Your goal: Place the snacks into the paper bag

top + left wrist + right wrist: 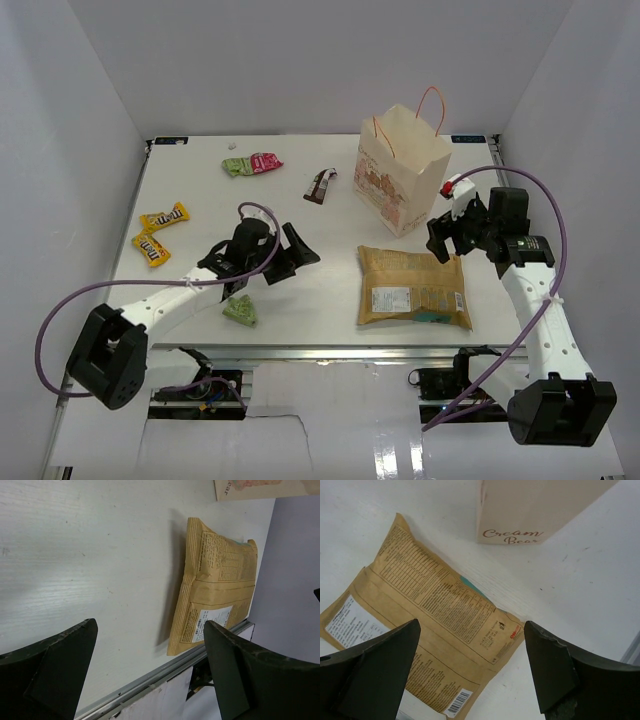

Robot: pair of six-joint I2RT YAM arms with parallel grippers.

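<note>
The cream paper bag [404,168] with orange cord handles stands upright at the back right; its base shows in the right wrist view [530,507]. The flat tan chip bag [412,287] lies in front of it, also seen in the left wrist view [212,582] and the right wrist view [425,625]. My right gripper [447,238] is open and empty just above the chip bag's far right corner. My left gripper [290,258] is open and empty, left of the chip bag. Two yellow M&M's packets [160,232], a pale green packet [241,311], green and pink-red packets [252,164] and a dark brown packet [320,185] lie on the table.
White walls enclose the table [200,190] on the left, back and right. The table's front edge with its metal rail [150,680] runs just below the chip bag. A purple cable loops over each arm.
</note>
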